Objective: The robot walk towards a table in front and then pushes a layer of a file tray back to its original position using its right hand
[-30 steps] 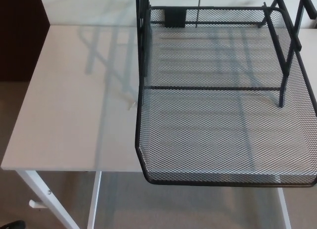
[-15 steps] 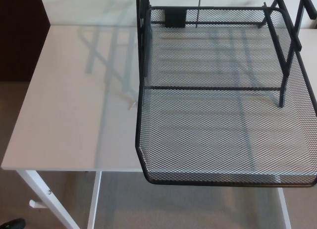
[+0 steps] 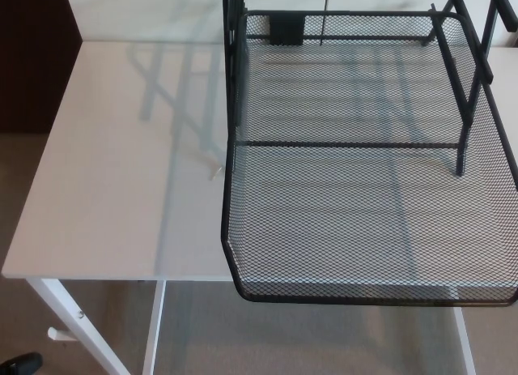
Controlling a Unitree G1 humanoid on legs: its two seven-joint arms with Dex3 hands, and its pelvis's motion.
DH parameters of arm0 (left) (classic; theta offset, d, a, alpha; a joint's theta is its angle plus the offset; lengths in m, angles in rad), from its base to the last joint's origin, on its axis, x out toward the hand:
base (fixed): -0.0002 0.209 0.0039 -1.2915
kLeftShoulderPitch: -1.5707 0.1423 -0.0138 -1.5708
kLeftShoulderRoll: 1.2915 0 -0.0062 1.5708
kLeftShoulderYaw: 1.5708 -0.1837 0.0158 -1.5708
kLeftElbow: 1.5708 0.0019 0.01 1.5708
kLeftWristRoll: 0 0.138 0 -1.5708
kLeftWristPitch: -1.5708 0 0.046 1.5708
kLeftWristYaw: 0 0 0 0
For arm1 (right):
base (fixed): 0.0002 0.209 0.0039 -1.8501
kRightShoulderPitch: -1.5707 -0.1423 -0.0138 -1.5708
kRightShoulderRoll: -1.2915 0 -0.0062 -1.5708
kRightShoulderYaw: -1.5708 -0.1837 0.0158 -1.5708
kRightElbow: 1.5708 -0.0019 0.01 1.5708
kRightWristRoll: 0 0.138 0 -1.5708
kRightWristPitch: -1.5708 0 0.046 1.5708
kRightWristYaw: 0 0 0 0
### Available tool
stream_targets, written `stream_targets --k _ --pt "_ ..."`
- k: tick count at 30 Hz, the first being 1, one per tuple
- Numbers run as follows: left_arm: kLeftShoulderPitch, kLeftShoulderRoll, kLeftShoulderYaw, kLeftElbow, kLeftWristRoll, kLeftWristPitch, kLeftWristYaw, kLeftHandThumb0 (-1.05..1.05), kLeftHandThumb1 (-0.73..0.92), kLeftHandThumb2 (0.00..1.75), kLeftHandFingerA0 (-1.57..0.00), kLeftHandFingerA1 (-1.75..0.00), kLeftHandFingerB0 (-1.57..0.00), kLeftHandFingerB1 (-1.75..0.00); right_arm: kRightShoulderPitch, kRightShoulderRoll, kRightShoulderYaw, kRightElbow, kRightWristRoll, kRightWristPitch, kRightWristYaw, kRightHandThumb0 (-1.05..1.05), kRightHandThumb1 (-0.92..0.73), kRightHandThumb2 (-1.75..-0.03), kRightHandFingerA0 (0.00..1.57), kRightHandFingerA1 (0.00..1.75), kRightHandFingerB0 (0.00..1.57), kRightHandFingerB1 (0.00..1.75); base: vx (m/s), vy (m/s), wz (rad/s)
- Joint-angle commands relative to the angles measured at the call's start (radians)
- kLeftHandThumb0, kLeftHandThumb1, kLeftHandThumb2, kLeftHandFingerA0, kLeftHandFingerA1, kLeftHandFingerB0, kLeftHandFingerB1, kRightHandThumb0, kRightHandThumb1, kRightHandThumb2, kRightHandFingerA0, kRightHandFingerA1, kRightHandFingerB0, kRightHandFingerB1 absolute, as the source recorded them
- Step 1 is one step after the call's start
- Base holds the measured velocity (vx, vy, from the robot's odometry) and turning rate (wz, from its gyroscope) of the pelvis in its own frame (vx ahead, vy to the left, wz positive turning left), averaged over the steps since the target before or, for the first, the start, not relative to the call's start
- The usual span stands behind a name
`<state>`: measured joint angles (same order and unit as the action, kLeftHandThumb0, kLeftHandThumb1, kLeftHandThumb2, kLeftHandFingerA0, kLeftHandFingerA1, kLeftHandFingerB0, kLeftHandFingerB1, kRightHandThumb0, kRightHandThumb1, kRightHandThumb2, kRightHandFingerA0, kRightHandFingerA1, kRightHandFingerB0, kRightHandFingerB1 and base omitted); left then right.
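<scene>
**poster1:** On the white table (image 3: 121, 189), toward its right side: black mesh file tray (image 3: 356, 132), with one pulled-out layer (image 3: 364, 229) sticking forward past the table's near edge. Front rim hanging out over the floor (image 3: 194, 326), well clear of the tabletop edge. Anything on the hands?

**poster2:** Barely, just the tip of the left hand in frame, bottom left corner. No right, not even a forearm. So can't say whether open, closed or holding anything, and can't place the layer relative to the right hand either. Otherwise just the tray and the table.

**poster1:** Fair. More on the layer then: fine diamond-pattern wire mesh, black, see-through enough to show the tabletop and floor underneath. Low mesh walls all round, front corners cut at an angle, solid black rim along the front lip. Empty, by the looks of it.

**poster2:** Same read. Thin black crossbar (image 3: 348, 144) running left to right over the mesh about halfway back, well behind where the table's front edge falls. Black uprights of the frame at the table's far side, one set on the left (image 3: 233, 67), one on the right (image 3: 465, 91), cropped at the top of the shot. Small black block (image 3: 285, 28) at the back wall of the mesh.

**poster1:** Under the table: white legs (image 3: 73, 326), greyish carpet. Dark tip of the left hand at the bottom left corner, too cropped to say more.
</scene>
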<state>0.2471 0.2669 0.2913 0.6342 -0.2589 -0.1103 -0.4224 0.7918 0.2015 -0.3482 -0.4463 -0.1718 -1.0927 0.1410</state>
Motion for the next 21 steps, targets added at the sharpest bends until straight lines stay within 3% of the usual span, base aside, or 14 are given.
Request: stream_targets --k 1,3,7,10,21 --pt "-0.019 0.032 0.012 -0.018 -0.007 0.03 -0.007 -0.18 0.53 0.56 -0.58 -0.43 -0.52 -0.38 -0.164 0.067 0.028 -0.039 -0.443 -0.062 0.026 -0.58 -0.36 -0.72 0.0 0.14 0.03 0.26 0.0 0.0 0.0" --pt "-0.02 0.031 0.014 -0.021 -0.011 0.034 -0.01 -0.18 0.53 0.56 -0.58 -0.43 -0.52 -0.38 -0.203 0.069 0.044 -0.025 -0.493 -0.045 0.009 -0.57 -0.35 -0.73 0.0 0.18 0.07 0.28 0.0 0.0 0.0" --pt "-0.013 0.027 0.012 -0.039 -0.007 0.042 0.002 -0.23 0.48 0.62 -0.57 -0.47 -0.52 -0.43 -0.234 0.057 0.074 -0.019 -0.587 0.012 -0.002 -0.57 -0.34 -0.68 0.0 0.05 0.11 0.12 0.0 0.0 0.0" --pt "-0.027 0.032 0.011 -0.023 -0.005 0.035 -0.005 -0.23 0.48 0.62 -0.57 -0.48 -0.51 -0.43 -0.269 0.043 0.098 -0.001 -0.671 0.064 -0.017 -0.55 -0.34 -0.68 0.0 0.05 0.1 0.11 0.0 0.0 0.0" --pt "-0.028 0.032 0.011 -0.025 -0.004 0.034 -0.004 -0.23 0.49 0.61 -0.57 -0.47 -0.5 -0.43 -0.285 0.028 0.119 0.008 -0.728 0.097 -0.059 -0.52 -0.33 -0.67 0.0 0.06 0.1 0.12 0.0 0.0 0.0"
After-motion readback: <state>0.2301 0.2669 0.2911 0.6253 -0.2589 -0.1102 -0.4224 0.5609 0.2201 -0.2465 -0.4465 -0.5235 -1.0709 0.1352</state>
